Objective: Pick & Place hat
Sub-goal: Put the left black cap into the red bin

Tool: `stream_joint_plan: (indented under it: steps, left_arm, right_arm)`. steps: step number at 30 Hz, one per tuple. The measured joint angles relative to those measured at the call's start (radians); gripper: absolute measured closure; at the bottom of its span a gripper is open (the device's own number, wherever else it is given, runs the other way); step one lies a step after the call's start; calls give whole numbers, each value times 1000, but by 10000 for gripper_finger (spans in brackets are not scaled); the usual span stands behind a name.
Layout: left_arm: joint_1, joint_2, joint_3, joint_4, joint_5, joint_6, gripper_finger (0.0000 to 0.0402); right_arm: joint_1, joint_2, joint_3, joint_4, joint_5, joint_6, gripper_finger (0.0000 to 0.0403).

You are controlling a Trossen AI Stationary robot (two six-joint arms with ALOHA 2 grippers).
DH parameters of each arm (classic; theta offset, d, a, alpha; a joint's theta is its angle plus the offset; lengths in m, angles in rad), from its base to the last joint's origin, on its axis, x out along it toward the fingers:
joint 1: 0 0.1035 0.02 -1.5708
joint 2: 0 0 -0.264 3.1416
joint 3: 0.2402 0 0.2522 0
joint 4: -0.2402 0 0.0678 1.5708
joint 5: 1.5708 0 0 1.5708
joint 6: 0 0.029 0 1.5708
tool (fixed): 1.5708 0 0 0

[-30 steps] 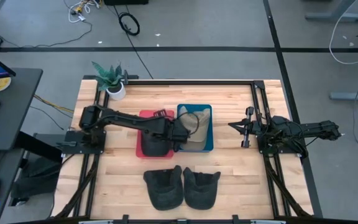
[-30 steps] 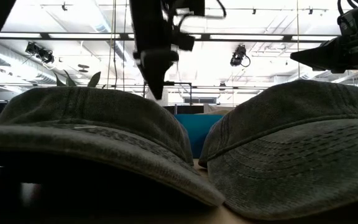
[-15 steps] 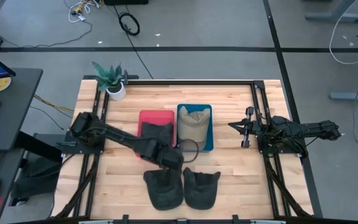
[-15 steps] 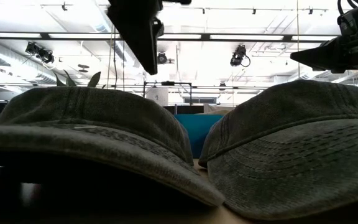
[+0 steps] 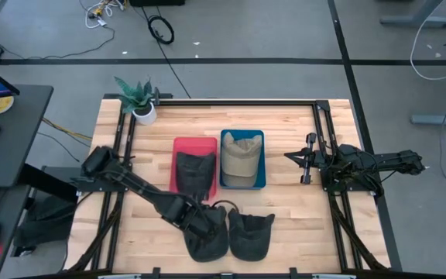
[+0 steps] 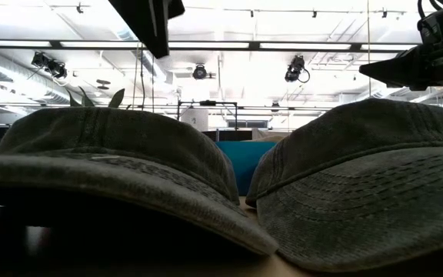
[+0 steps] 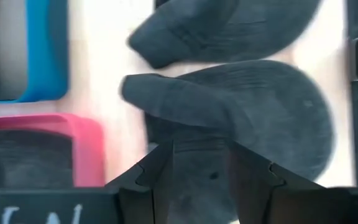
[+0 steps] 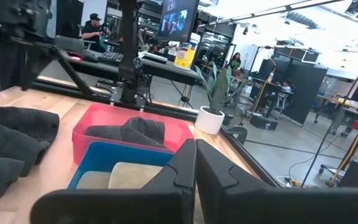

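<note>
Two dark hats lie side by side at the table's 6 o'clock edge; the left dark hat is the one being reached for now, with the right dark hat touching it at 3 o'clock. At the table's centre a red bin already holds a dark hat, and a blue bin at its 3 o'clock holds a tan hat.

A second ago the left tool hung over the red bin; it has since swung down toward 6 o'clock and now sits over the left dark hat's back edge. That reads as one placement finished and the next pick beginning.

In the left wrist view its fingers stand moderately apart, empty, straddling the hat's crown.

The right tool waits at 3 o'clock, fingers pressed together, holding nothing.
</note>
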Motion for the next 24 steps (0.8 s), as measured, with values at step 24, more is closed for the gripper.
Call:
stream_joint_plan:
  steps: [24]
  left_arm:
    - [-17, 168, 0, 92, 156, -137, 262]
  right_arm:
    - [0, 6, 0, 6, 0, 0, 389]
